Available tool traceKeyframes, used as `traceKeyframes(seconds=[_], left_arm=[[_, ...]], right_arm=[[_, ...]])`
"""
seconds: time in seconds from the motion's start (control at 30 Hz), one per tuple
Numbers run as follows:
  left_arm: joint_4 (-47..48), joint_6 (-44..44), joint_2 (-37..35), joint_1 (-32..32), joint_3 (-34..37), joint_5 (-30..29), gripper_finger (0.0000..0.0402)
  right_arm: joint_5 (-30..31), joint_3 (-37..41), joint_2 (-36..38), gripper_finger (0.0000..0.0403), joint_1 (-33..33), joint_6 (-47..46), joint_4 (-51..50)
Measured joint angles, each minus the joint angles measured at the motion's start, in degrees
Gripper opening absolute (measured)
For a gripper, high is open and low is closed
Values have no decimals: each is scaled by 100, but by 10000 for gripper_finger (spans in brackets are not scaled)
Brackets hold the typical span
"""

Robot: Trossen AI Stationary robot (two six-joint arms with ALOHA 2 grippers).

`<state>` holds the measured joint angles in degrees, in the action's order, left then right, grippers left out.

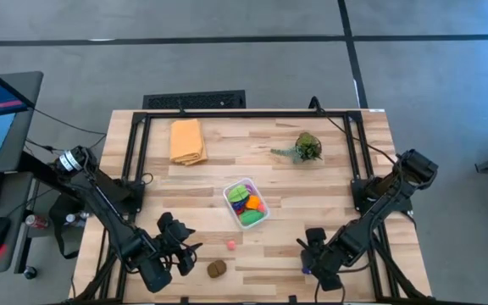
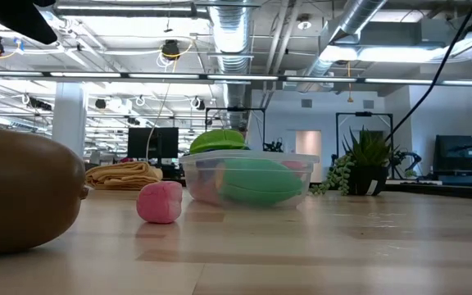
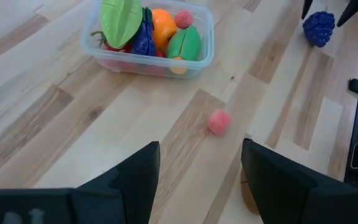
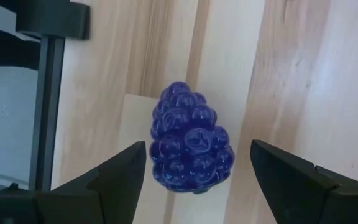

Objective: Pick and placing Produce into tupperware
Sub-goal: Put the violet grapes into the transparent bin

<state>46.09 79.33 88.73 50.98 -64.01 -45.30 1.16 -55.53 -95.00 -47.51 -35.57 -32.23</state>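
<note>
Bumpy glossy blue berry (image 4: 192,138) on pale wood.

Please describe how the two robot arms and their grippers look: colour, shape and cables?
Both arms are black, built of slim jointed segments. The left arm has a silver-white joint near its base. The left gripper and right gripper each have two flat, black, wedge-shaped fingers. Thin black cables run beside the arm bases.

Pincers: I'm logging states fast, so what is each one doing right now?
Left pincer: open, empty, above the table near the pink piece.
Right pincer: open, straddling the blue berry, not gripping it.
</note>
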Motion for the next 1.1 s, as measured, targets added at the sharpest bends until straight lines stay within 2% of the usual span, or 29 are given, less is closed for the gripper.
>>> traceKeyframes(seconds=[0.27, 1.1], left_arm=[[-1, 2, 0, 0, 0, -11, 215], [101, 44, 0, 0, 0, -150, 215]], right_arm=[[-113, 55, 2, 293, 42, -35, 9], [-113, 55, 2, 291, 79, -39, 116]])
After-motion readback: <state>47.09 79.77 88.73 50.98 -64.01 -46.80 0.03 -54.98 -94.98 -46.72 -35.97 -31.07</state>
